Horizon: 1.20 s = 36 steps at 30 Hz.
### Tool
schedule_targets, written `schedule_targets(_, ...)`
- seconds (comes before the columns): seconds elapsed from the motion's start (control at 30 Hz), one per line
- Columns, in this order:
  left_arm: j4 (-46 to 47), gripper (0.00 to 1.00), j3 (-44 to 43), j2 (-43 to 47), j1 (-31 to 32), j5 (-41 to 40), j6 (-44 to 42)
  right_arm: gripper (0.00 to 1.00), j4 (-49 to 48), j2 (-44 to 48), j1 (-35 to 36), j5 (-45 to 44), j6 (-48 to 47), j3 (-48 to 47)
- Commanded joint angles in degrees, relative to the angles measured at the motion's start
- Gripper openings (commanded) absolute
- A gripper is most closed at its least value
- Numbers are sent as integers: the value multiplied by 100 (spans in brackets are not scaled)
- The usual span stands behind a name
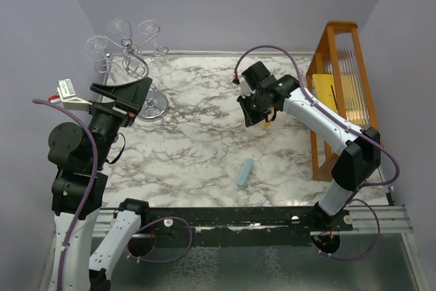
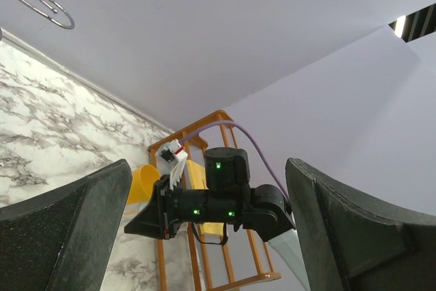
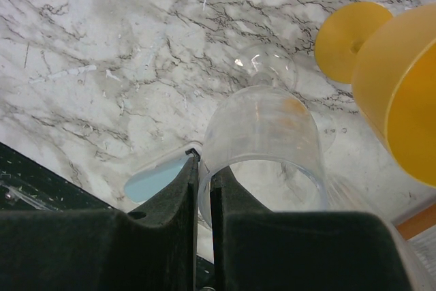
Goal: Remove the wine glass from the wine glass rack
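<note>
My right gripper (image 3: 204, 175) is shut on the rim of a clear wine glass (image 3: 262, 127), one finger inside the bowl and one outside. The glass stands upright on the marble table. In the top view the right gripper (image 1: 262, 110) is above the table's middle right, far from the silvery wine glass rack (image 1: 131, 59) at the back left. Clear glasses (image 1: 119, 28) still hang from the rack's arms. My left gripper (image 1: 129, 97) is open and empty beside the rack's round base (image 1: 155, 105). One wire curl (image 2: 54, 10) shows in the left wrist view.
A tall orange wooden rack (image 1: 340, 80) stands at the right edge. A yellow goblet (image 3: 402, 80) lies close right of the held glass. A light blue oblong object (image 1: 245, 171) lies near the front of the marble table (image 1: 197, 134).
</note>
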<state>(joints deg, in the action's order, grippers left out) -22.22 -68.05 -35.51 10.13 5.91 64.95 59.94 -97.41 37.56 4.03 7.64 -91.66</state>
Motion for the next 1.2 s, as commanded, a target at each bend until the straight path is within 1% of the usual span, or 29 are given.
schedule_targets(0.0, -75, 98, -133, 0, -21, -104, -80, 1, -45, -85, 40, -223, -78, -55)
schedule_targets(0.07, -80, 98, -139, -41, -20, -68, -126, 4, -62, -93, 40, -189, -87, -68)
schedule_targets(0.1, -96, 98, -174, -89, -20, -38, -187, 7, -62, -95, 40, -160, -99, -90)
schedule_targets(0.27, -374, 98, -659, -429, -21, 0, -708, 30, -127, 23, 38, -52, -164, -243)
schedule_targets(0.53, -813, 99, -1426, -1214, -20, -61, -1797, 59, -257, 452, 41, -64, -245, -513)
schedule_targets(0.63, -913, 99, -1540, -1537, -21, -192, -2026, 71, -581, 731, 41, -83, -289, -449)
schedule_targets(0.7, -888, 99, -1559, -1715, -20, -269, -2068, 78, -872, 890, 39, -99, -321, -392)
schedule_targets(0.8, -727, 98, -1566, -1925, -22, -366, -2130, 85, -1489, 1192, 37, -122, -329, -167)
schedule_targets(0.9, -630, 98, -1709, -2108, -20, -573, -2273, 88, -2282, 1538, 35, -74, -333, 246)
schedule_targets(0.97, -749, 98, -1961, -2250, -22, -864, -2327, 91, -2851, 1848, 40, 78, -329, 765)
schedule_targets(1.03, -851, 98, -2087, -2345, -21, -1089, -2322, 98, -3471, 2179, 35, 219, -308, 1313)
schedule_targets(1.1, -1004, 96, -2071, -2383, -20, -1350, -2265, 99, -3817, 2466, 36, 314, -322, 1677)
schedule_targets(1.17, -1168, 96, -2038, -2357, -20, -1644, -2077, 99, -3917, 2687, 41, 173, -301, 1896)
